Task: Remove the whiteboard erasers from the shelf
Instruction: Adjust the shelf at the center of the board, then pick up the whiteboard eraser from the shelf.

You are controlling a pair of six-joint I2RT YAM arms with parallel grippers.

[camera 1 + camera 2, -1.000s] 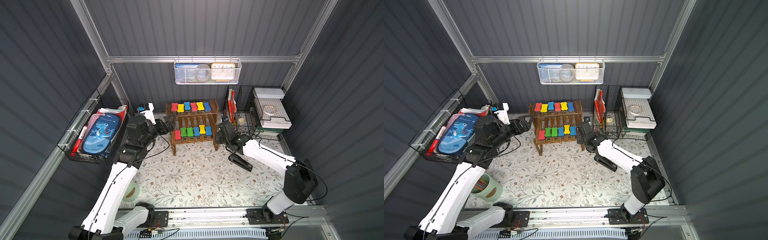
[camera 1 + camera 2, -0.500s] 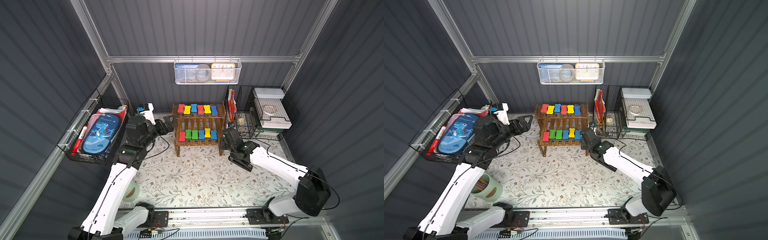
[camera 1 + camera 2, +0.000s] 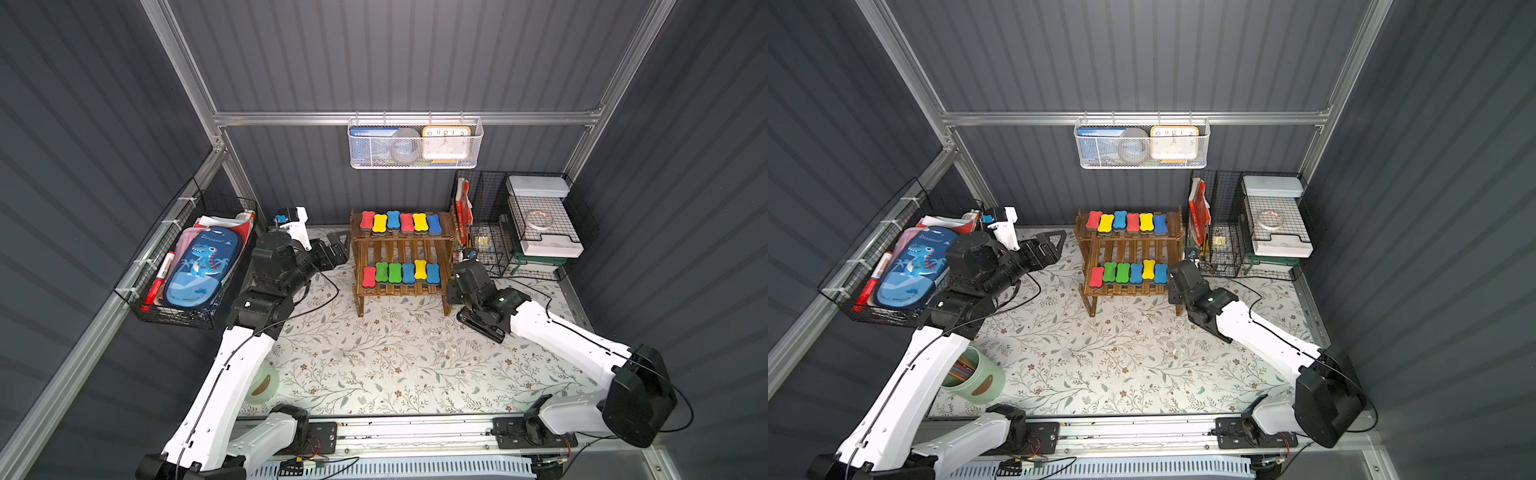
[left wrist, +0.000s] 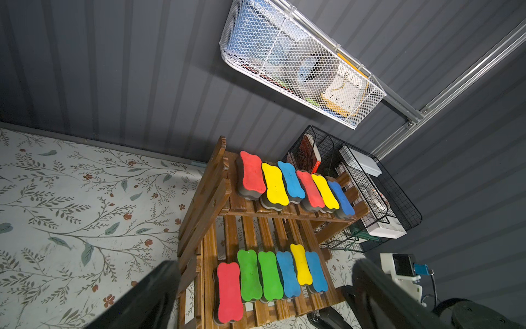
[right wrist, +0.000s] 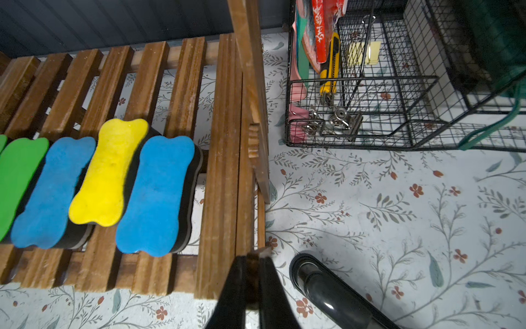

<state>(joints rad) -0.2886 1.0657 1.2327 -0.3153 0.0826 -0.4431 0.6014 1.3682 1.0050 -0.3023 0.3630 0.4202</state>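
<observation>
Dragged sideways, the shelf (image 3: 399, 249) now stands nearer the black wire-grid organiser (image 3: 1225, 195) than a second ago, and the right arm (image 3: 552, 328) has shifted right along with it. The right jaws are clenched on the shelf's front right leg. The left jaws hang released and wide just beside its left end, touching nothing.

A white mesh basket (image 3: 415, 162) on the back rail holds a clock (image 3: 445, 143), a tape roll and a blue box. A black wire basket (image 3: 178, 316) on the left wall holds a dinosaur pencil case (image 3: 199, 270), a red marker (image 3: 160, 278) and papers. The organiser holds red booklets, a yellow utility knife (image 5: 330, 62), binder clips (image 5: 338, 119) and white trays (image 3: 544, 245). A green cup (image 3: 980, 384) of pencils stands at the desk's front left.

The desk has a pale floral cover, and dark grey ribbed walls with aluminium rails enclose it. A black stapler (image 5: 327, 287) lies under the right arm, beside the gripped leg.

All twelve whiteboard erasers (image 3: 393, 220) sit on the shelf, six per tier, coloured tops up. Their long axes run front to back, side by side in rows. The lower tier's yellow eraser (image 5: 108, 171) rides up on its blue neighbours, set further back.
</observation>
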